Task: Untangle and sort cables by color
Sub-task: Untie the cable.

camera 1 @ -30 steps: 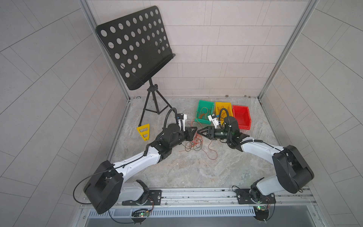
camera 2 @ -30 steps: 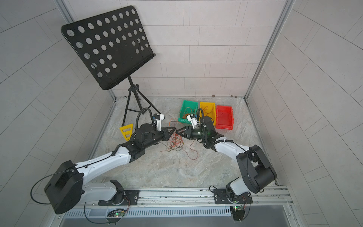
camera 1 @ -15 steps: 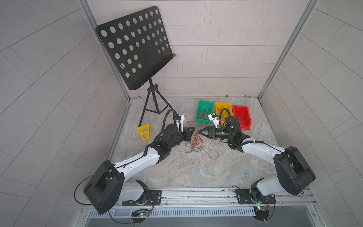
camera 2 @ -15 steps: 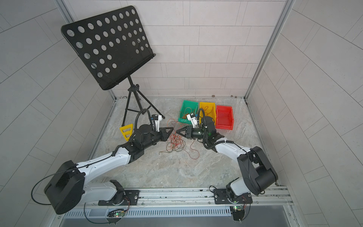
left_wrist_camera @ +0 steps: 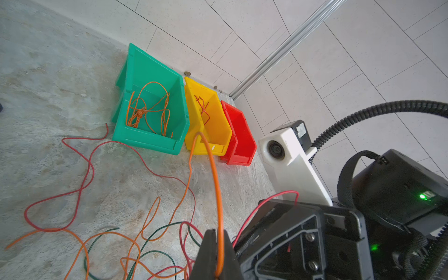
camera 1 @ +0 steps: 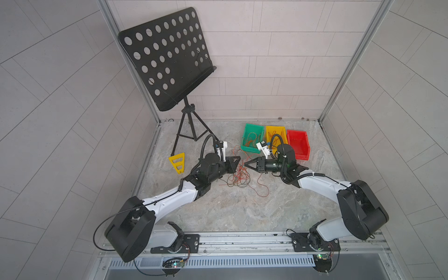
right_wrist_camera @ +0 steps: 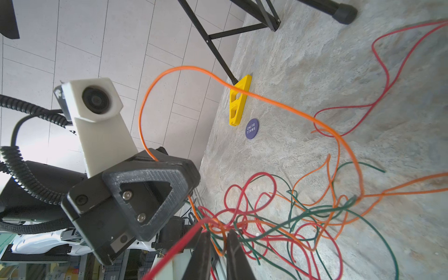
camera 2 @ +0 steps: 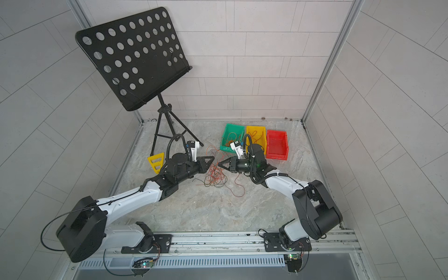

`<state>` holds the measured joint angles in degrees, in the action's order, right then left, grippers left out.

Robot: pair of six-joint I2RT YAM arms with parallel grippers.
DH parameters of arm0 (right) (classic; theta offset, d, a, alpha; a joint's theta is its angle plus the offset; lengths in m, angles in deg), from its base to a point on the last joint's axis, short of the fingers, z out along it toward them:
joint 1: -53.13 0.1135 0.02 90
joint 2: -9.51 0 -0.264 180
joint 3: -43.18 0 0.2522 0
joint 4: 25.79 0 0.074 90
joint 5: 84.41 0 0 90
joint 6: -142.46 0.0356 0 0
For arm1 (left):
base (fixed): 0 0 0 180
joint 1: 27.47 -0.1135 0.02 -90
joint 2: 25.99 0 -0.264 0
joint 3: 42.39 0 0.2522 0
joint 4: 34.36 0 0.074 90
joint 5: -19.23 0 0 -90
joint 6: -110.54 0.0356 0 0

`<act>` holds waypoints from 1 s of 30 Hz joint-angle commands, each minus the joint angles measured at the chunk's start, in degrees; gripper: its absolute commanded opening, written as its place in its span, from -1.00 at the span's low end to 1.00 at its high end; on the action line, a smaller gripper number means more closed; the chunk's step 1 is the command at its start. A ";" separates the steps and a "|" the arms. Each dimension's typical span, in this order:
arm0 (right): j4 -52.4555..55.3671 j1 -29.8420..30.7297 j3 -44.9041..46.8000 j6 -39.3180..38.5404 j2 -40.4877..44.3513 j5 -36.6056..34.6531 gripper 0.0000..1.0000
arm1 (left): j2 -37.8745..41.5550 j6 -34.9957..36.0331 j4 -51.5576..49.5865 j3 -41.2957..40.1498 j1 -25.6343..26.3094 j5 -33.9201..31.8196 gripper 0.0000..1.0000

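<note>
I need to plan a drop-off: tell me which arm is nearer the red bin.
Right. The right arm has its wrist right beside the red bin; the left arm lies across the cable tangle from it.

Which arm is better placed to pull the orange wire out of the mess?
Left. The left gripper is shut on the orange cable, which arcs up clear of the tangle, so it could probably pull it free. The right gripper is nosed into the tangle.
</note>
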<state>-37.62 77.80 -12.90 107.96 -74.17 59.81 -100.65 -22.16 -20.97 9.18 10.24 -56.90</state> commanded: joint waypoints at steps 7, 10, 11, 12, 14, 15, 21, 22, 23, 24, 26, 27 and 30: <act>2.78 0.47 -2.29 -2.53 0.52 0.04 -0.83 | -0.67 -0.55 2.55 -0.09 -0.27 0.70 -1.00; 4.43 0.47 -2.45 -3.78 0.86 -0.57 -0.96 | -0.66 -0.59 2.71 -0.07 -0.27 0.95 -1.00; 4.97 0.47 -2.48 -4.27 1.09 -0.81 -1.00 | -0.53 -0.58 2.73 -0.09 -0.33 0.98 -1.00; 6.13 0.30 -2.63 -5.23 1.51 -1.18 -1.00 | -0.49 -0.43 2.73 -0.18 -0.27 1.05 -1.00; 10.69 -0.09 -3.47 -8.58 2.98 -2.54 -1.00 | -0.02 -0.34 2.65 -0.50 -0.66 1.16 -0.91; 13.93 -0.45 -4.10 -11.04 3.96 -3.53 -1.00 | 0.58 -0.33 2.52 -0.84 -1.06 1.31 -0.80; 28.86 -2.69 -8.38 -23.25 9.37 -7.30 -1.00 | 6.63 2.11 -2.11 -2.36 -4.65 2.02 -0.13; 31.60 -2.97 -9.64 -25.63 9.96 -7.64 -1.00 | 8.24 3.43 -3.96 -2.14 -5.12 1.94 -0.09; 33.69 -3.20 -10.75 -27.47 10.43 -7.99 -1.00 | 9.46 4.54 -5.78 -1.92 -5.28 1.70 -0.09; 35.64 -3.24 -11.85 -29.44 11.07 -8.16 -1.00 | 10.77 6.14 -8.05 -1.31 -5.45 1.67 -0.09; 37.56 -3.33 -13.58 -31.75 12.10 -7.85 -1.00 | 12.36 9.14 -11.52 0.36 -5.46 3.05 -0.12; 38.16 -3.33 -14.30 -32.42 12.54 -7.29 -1.00 | 12.66 10.32 -12.77 1.56 -5.34 4.69 -0.15; 39.03 -3.31 -15.68 -33.25 13.39 -6.51 -1.00 | 11.53 11.39 -12.82 4.01 -4.64 10.10 -0.25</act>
<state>-2.58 74.50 -27.20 79.42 -62.17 52.90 -88.69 -14.66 -31.42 10.51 4.95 -51.98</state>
